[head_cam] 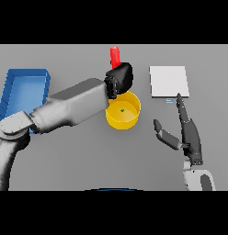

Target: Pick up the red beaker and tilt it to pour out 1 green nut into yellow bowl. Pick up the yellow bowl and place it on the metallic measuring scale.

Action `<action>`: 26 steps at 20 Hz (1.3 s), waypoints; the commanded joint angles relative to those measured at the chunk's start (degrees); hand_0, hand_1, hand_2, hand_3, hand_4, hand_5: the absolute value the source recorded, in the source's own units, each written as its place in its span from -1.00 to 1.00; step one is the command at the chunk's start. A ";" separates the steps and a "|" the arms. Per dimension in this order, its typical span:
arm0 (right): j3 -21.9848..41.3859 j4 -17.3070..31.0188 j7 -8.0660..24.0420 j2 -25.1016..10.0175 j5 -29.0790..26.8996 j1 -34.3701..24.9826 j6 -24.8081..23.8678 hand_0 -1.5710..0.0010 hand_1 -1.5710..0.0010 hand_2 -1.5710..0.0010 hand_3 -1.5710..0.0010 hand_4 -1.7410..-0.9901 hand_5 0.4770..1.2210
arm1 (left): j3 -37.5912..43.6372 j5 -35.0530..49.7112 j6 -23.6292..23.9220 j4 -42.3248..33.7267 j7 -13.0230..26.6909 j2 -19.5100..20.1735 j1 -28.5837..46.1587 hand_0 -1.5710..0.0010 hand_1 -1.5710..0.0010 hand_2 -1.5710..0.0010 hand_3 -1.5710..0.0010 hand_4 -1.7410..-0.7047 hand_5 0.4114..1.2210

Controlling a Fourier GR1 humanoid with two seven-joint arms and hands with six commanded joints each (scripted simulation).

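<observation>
- Grey surface [65, 160], carrying everything, largest of all; most of it bare in the lower middle.
- Blue tray [19, 92] at the far left, partly cut by the left arm crossing in front; content not visible, no role in the task as worded.
- Metallic measuring scale [168, 81] at the upper right, flat and pale, with a small display strip at its near edge; nothing on it yet, so the second half of the task judged as not begun.
- Yellow bowl [126, 120] near the centre, well left of the scale, standing upright on the surface; far rim hidden behind the left hand.
- Left hand [120, 78] just above the far rim of the bowl, fingers clenched around the red beaker [115, 56]; held there most likely to keep the pouring directly over the bowl.
- Beaker only partly seen: a red end sticking up behind the hand, the rest covered; tilt and mouth hard to judge, also whether more nuts remain inside.
- Right hand [191, 137] at the lower right, near the scale, fingers released and straight, holding nothing; probably waiting near the bowl and scale for the later move.
- Green nut [122, 110], smallest thing, a tiny green spot on the bowl floor; seems a single one, so the pour judged as done.
</observation>
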 commanded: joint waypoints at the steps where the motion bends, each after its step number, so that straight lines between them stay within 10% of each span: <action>1: 0.02 0.37 0.61 0.23 0.60 -0.37 -0.61 1.00 1.00 1.00 1.00 0.55 -0.57 | -0.85 -0.29 0.19 1.04 -0.42 -0.51 -0.72 -1.00 -1.00 -1.00 -1.00 -0.97 1.00; 11: 0.54 0.84 -1.99 1.16 -0.12 0.21 -0.25 1.00 1.00 1.00 1.00 0.56 -0.52 | -3.64 1.45 3.02 6.83 -3.70 1.61 -13.58 -1.00 -1.00 -1.00 -1.00 -0.97 1.00; 13: 0.11 1.13 -1.31 0.70 -0.20 -0.70 -0.22 1.00 1.00 1.00 1.00 0.55 -0.51 | -1.26 3.84 5.13 9.72 -3.79 3.75 -16.91 -1.00 -1.00 -1.00 -0.50 -0.98 1.00; 14: 0.08 1.31 -0.89 0.60 -0.15 -1.17 -0.20 1.00 1.00 1.00 1.00 0.55 -0.50 | 0.60 5.31 5.89 12.82 -2.29 4.19 -18.73 -1.00 -1.00 -1.00 -0.60 -0.97 1.00; 26: 0.04 3.01 -3.04 1.49 -2.86 -2.56 1.17 1.00 1.00 1.00 1.00 0.75 -0.60 | 34.54 49.54 14.08 34.78 6.44 18.85 -15.72 -1.00 -1.00 -1.00 -0.88 -1.00 1.00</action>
